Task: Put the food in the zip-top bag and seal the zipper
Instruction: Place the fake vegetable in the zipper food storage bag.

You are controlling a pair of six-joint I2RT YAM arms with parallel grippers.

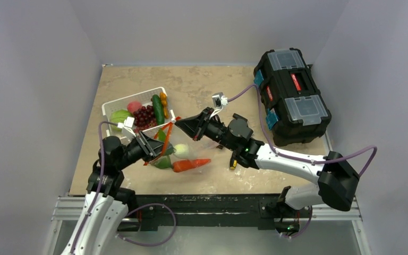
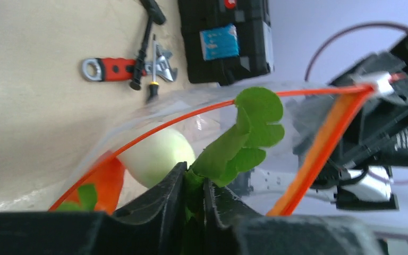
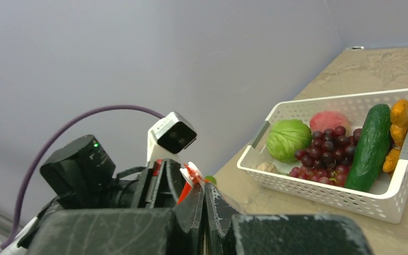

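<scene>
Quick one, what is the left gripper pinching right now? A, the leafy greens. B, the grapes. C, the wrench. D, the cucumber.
A: in the left wrist view the left gripper has its fingers closed on the stem of the leafy greens, right at the open mouth of the bag.

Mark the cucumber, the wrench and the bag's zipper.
cucumber (image 3: pixel 372 146): right wrist view, middle of its body.
wrench (image 2: pixel 118 69): left wrist view, red handle.
zipper (image 2: pixel 322 149): left wrist view, wide orange strip, mid-length.
</scene>
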